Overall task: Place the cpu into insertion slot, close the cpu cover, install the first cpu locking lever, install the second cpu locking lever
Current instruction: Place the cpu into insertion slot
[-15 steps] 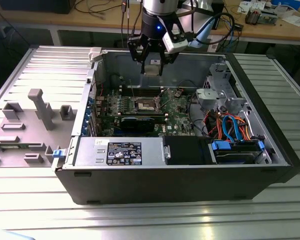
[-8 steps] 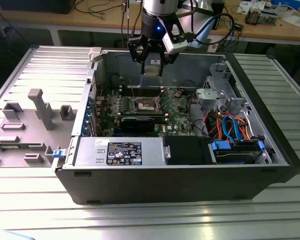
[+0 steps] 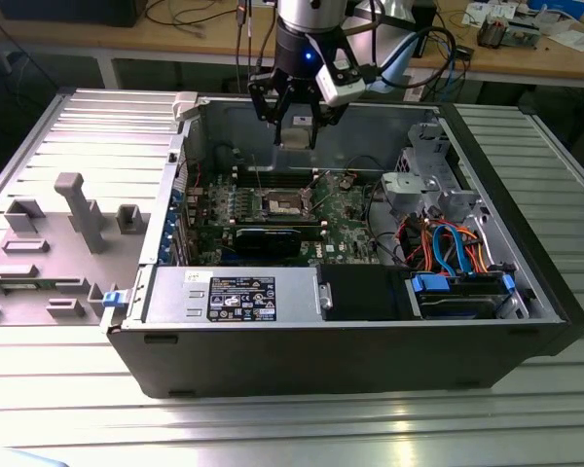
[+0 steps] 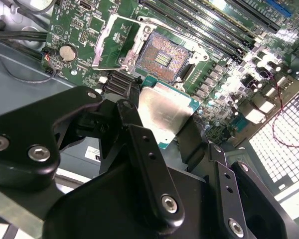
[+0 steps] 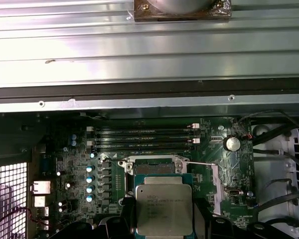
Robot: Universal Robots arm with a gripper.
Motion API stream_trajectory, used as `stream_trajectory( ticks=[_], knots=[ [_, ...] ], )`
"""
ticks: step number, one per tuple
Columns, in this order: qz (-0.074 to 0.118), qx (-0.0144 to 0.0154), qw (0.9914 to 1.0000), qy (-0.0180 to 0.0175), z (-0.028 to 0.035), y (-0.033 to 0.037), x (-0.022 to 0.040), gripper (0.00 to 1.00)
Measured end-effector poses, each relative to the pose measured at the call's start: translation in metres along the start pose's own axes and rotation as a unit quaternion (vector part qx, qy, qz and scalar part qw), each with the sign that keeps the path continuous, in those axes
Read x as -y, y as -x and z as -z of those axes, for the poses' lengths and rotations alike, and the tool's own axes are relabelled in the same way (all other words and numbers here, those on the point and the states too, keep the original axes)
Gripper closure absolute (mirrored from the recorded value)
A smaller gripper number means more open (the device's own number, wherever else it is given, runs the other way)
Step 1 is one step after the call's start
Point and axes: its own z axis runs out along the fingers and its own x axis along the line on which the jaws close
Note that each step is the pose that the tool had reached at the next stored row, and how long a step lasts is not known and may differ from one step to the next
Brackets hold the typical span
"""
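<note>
Clamping cpu flat by its edges in the fingers of the gripper, insertion slot at 6 o'clock in exterior view — cpu cover flipped open for access.

I work in a robotics lab or workshop set up for computer assembly. Under me is a ribbed aluminium table, and on it an open desktop computer case lies on its side with the motherboard bared. Grey plastic fixtures stand at the exterior view's left. Behind runs a wooden workbench strewn with cables and small loose parts. My gripper hangs over the case, pinching the cpu.
</note>
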Motion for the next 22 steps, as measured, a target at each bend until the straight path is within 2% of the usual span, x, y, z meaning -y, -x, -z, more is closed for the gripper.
stream_trajectory(
  ticks=[22],
  knots=[
    [0.000, 0.0000, 1.00000, 0.0000, -0.0049, -0.0003, 0.0003, 0.45]
  ],
)
